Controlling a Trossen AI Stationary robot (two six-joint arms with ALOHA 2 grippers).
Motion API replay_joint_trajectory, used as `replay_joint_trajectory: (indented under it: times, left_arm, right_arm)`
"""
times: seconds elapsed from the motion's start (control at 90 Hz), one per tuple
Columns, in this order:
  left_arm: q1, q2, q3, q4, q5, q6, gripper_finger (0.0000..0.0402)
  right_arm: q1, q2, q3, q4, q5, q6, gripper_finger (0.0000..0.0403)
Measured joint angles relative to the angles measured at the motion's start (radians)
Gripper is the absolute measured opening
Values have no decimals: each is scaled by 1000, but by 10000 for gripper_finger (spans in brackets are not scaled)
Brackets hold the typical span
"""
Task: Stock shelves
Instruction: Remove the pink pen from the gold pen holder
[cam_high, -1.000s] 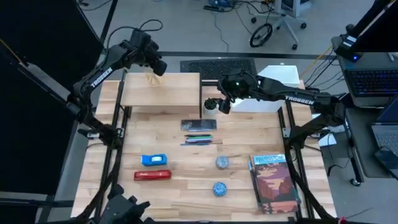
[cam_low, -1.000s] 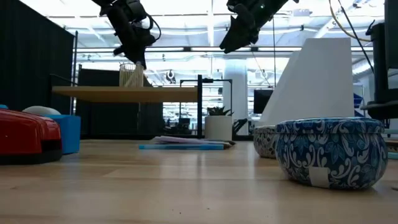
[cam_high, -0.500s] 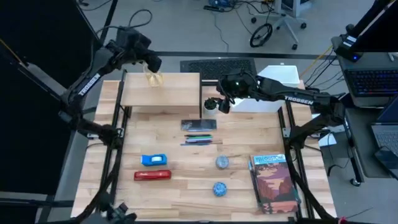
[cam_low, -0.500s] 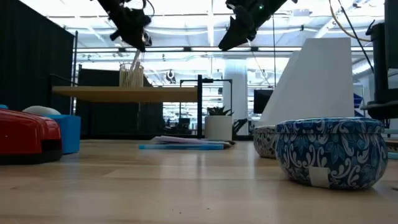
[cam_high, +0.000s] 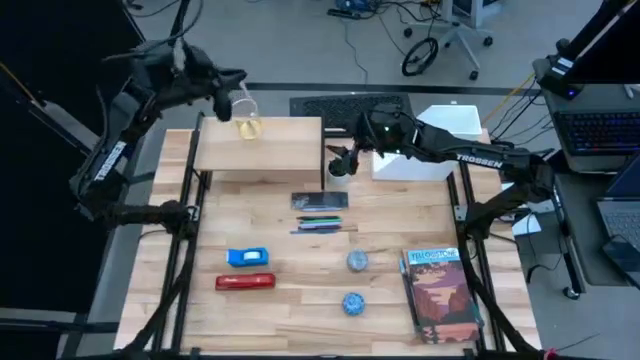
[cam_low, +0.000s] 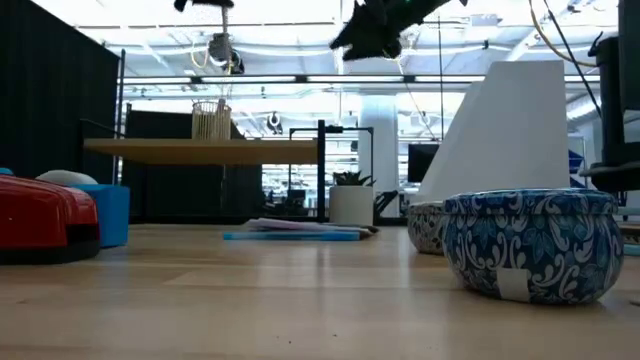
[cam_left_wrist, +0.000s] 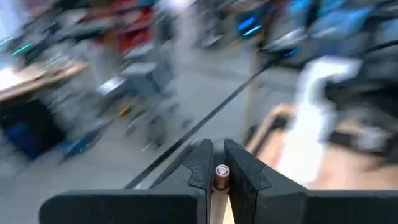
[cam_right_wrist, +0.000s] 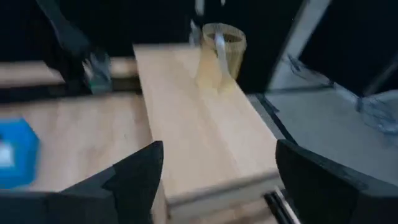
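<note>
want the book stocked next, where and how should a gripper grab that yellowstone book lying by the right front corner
The book lies flat, cover up, so coming straight down gives the fingers nothing to close on. Probably best to take its long right edge, nearest the table edge, coming low from the right and pinching cover and back.

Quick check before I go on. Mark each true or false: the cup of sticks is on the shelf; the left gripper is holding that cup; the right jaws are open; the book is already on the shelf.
1. The cup of sticks stands on the wood shelf. True.
2. The left gripper is holding the cup. False: the low view shows it above the cup with a clear gap between them.
3. The right gripper has its jaws open. True: the right wrist view shows them spread wide.
4. The book lies on the shelf. False: it lies flat on the tabletop, at the front right corner.
</note>
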Motion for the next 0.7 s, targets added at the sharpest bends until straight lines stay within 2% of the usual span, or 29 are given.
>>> replay_joint_trajectory:
  times: [0.122,0.189,0.344,0.556,0.7]
  left_arm:
    - [-36,-10,0,52,177,-43,15]
    - [-73,-8,0,51,231,-51,15]
    - [-178,18,0,50,242,-66,15]
    - [-322,78,0,52,244,-60,15]
    - [-378,134,-1,45,242,-41,15]
  right_arm:
    - [39,55,0,154,-38,15,293]
    - [68,95,0,241,-38,9,293]
    - [115,163,32,348,-30,20,293]
    - [123,238,182,259,-33,28,289]
    - [128,240,230,186,-52,29,263]
